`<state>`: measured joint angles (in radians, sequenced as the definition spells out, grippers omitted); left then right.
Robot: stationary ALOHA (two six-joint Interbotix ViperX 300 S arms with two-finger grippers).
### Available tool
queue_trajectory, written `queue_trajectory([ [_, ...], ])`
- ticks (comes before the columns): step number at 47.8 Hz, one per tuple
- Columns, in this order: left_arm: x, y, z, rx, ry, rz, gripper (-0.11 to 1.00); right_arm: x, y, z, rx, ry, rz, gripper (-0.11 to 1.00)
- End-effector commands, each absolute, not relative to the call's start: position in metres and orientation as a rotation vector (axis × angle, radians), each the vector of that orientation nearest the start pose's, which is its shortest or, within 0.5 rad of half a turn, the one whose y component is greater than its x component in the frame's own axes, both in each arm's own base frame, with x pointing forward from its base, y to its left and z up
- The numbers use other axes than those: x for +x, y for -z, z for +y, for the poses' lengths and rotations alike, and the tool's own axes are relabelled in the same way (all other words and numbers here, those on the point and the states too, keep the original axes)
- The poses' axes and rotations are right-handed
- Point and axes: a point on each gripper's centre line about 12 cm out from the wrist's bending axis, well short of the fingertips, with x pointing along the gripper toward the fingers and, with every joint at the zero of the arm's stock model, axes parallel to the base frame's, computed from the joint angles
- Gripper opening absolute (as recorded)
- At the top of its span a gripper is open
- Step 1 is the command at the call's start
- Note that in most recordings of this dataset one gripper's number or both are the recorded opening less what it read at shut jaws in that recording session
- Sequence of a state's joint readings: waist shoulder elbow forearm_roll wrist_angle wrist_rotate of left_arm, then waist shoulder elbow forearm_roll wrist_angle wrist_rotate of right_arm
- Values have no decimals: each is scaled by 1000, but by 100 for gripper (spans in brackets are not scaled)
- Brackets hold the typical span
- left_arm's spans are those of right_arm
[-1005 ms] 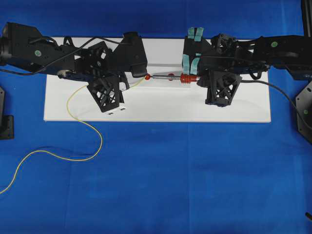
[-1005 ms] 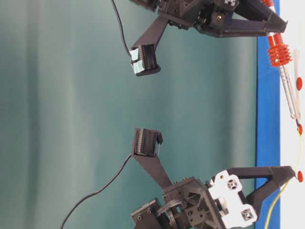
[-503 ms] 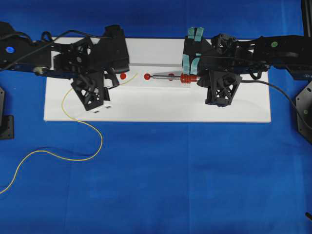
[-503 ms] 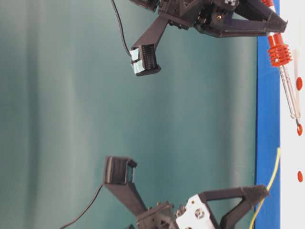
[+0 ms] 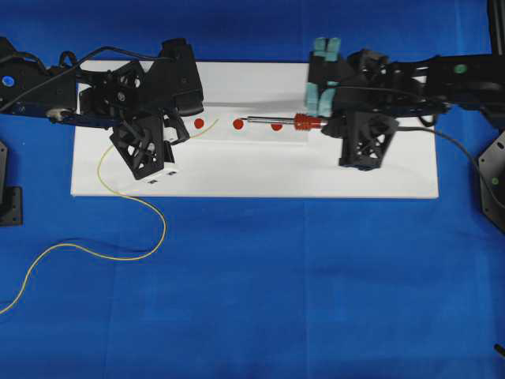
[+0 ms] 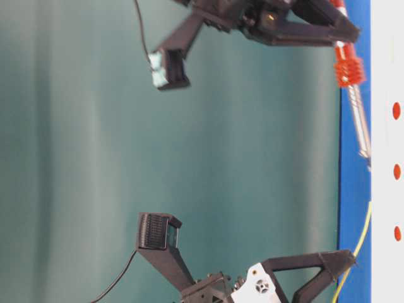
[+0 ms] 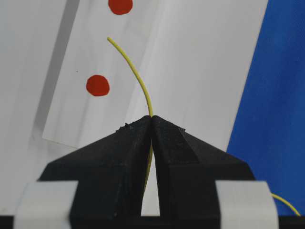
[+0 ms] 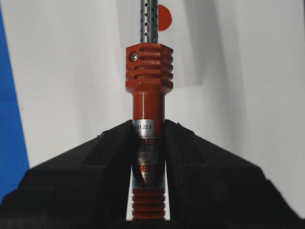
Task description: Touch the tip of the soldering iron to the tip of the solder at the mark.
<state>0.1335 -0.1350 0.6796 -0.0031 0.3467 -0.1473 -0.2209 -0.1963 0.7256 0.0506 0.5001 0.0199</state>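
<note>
- Overhead view: a white board (image 5: 252,170) lies on a blue cloth (image 5: 260,292), with three red marks (image 5: 237,124) in a row along its middle. The left gripper (image 5: 180,126) sits at the left end of the row, clamped on the solder (image 5: 134,201), a thin yellow wire whose free tip (image 5: 216,121) curves up beside the leftmost mark. The right gripper (image 5: 323,125) holds the iron (image 5: 280,121) by its red handle. The iron lies level, long axis along the row, tip pointing left and ending just right of the middle mark.
- Table-level view, turned on its side: the iron (image 6: 355,110) hangs clear of the board (image 6: 386,189), and the solder (image 6: 361,237) rises toward it. The two tips are apart.
- Left wrist view: the left gripper's (image 7: 151,119) jaws are pinched shut on the solder (image 7: 138,78), which arcs up and to the left, ending between two marks (image 7: 97,85).
- Right wrist view: the right gripper (image 8: 148,131) is clenched on the iron (image 8: 148,90) at its silver band — the shaft runs straight ahead past a mark (image 8: 163,16). Its tip is out of frame.
- Judgement: the tips face each other along the row, with the middle mark between them — the iron's tip looks nearer it.
</note>
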Motion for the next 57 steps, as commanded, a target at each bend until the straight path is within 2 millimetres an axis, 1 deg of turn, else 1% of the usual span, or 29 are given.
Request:
queue_trajectory([
  [1, 349, -196, 47, -198, -189, 841, 1, 304, -196, -67, 180, 217, 971, 6],
  [9, 350, -196, 47, -199, -189, 836, 1, 280, -199, -62, 194, 225, 970, 6],
  [17, 350, -197, 46, -198, -188, 835, 1, 259, -198, -58, 217, 246, 980, 6],
  [24, 350, -197, 46, -197, -187, 835, 1, 250, -197, -58, 225, 266, 989, 6],
  [32, 354, -199, 46, -197, -186, 821, 1, 250, -196, -59, 224, 279, 995, 6],
  [39, 366, -204, 45, -192, -177, 802, 1, 251, -196, -59, 223, 279, 995, 6],
  [46, 387, -209, 46, -191, -171, 783, 1, 251, -195, -59, 226, 280, 995, 6],
  [57, 419, -201, 49, -181, -167, 791, 1, 250, -195, -59, 224, 280, 995, 6],
])
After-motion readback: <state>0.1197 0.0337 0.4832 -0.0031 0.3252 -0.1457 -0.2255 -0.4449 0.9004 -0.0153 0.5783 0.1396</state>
